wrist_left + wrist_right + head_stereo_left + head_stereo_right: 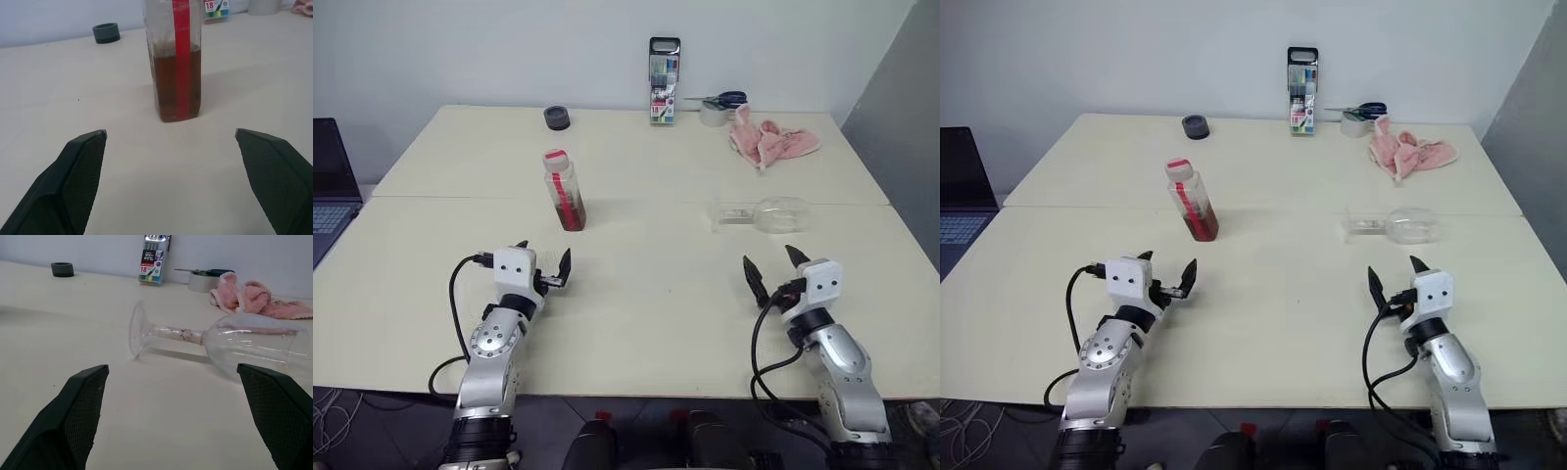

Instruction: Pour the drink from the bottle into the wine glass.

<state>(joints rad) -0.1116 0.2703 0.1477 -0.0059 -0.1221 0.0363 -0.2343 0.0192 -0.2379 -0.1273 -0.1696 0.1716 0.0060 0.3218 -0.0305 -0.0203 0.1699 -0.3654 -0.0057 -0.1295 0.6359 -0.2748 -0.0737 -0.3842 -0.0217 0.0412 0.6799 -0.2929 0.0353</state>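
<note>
Two cream tables [636, 294] abutted w/ white wall behind; both grippers wide open, empty.

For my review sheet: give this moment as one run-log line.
left gripper: open, short of bottle | right gripper: open, empty | bottle: upright, capped | wine glass: on its side | pour: not started

The number "18" is readable on the marker-pen case [153, 260] standing at the tabletop's far edge.
</note>
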